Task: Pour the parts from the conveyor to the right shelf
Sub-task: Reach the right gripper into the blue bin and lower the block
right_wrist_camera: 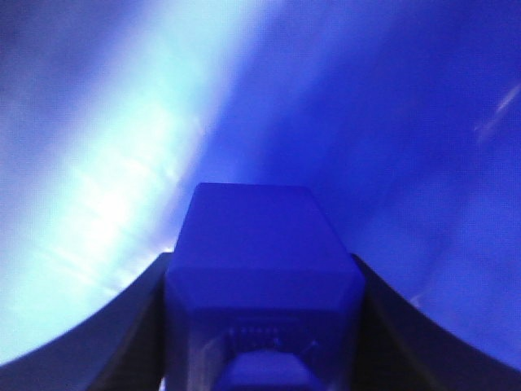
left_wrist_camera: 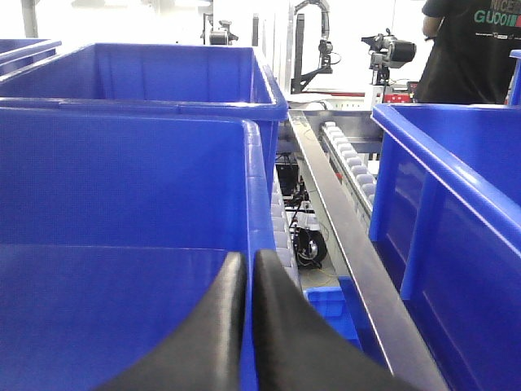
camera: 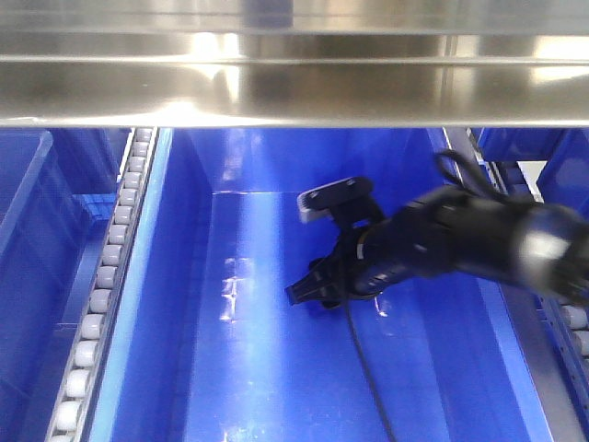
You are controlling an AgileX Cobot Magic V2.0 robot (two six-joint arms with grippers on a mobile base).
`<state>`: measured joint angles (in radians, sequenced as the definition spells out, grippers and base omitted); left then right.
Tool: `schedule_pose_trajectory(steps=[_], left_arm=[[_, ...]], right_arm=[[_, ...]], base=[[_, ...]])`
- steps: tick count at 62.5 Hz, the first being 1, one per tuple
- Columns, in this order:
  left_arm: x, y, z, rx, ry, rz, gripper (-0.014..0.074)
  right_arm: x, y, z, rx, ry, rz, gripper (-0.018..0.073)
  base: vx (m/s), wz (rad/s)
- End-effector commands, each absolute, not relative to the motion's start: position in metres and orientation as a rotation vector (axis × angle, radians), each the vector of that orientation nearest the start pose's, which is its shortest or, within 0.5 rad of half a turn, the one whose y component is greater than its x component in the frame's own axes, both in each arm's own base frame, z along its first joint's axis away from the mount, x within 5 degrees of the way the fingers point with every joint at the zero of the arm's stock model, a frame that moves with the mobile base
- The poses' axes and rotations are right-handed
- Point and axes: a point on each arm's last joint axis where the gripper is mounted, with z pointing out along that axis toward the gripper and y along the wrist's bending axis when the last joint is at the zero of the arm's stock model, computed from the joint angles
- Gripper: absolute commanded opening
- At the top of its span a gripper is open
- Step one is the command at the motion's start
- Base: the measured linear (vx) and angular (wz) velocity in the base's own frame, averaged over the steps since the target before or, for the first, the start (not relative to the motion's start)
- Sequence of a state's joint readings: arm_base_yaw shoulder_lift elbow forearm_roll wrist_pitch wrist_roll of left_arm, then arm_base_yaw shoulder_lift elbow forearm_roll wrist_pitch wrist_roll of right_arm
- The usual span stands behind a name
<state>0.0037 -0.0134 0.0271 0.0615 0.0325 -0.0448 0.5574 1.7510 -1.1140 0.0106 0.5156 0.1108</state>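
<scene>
Between right gripper (right_wrist_camera: 260,326) fingers: blue part (right_wrist_camera: 262,269), gripped, low inside shelf bin (camera: 276,368). Release not yet done. Left gripper (left_wrist_camera: 248,326) pinched closed, empty, beside neighbouring bin (left_wrist_camera: 122,187).

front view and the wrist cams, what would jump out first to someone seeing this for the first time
The black right end effector reaching deep inside the large blue bin on the steel shelf grabs the eye first. In the right wrist view it is clamped on a small blue part, close to the glare-lit bin floor. The left end effector sits pressed shut over another blue bin's rim.
</scene>
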Motion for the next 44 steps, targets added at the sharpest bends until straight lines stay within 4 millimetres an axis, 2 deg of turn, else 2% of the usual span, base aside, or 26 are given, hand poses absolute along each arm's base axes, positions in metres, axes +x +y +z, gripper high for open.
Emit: schedule_pose_trajectory(steps=[1, 12, 20, 31, 44], left_arm=[[0.056, 0.0, 0.199, 0.002, 1.473, 0.008, -0.0006], [0.056, 0.0, 0.199, 0.002, 1.473, 0.008, -0.0006], [0.056, 0.0, 0.199, 0.002, 1.473, 0.008, -0.0006], [0.056, 0.0, 0.199, 0.002, 1.473, 0.008, -0.0006], [0.056, 0.0, 0.199, 0.002, 1.473, 0.008, -0.0006]], right_arm=[[0.315, 0.195, 0.224, -0.573, 2.537, 0.248, 0.0295], [0.321, 0.198, 0.226, -0.568, 2.503, 0.254, 0.0455], [0.32, 0.197, 0.23, -0.567, 2.482, 0.257, 0.0533], [0.316, 0.192, 0.253, -0.579, 2.399, 0.25, 0.0543], [0.295, 0.179, 0.299, -0.561, 2.236, 0.285, 0.0543]], base=[[0.0, 0.0], [0.0, 0.0], [0.0, 0.0], [0.0, 0.0], [0.0, 0.0]])
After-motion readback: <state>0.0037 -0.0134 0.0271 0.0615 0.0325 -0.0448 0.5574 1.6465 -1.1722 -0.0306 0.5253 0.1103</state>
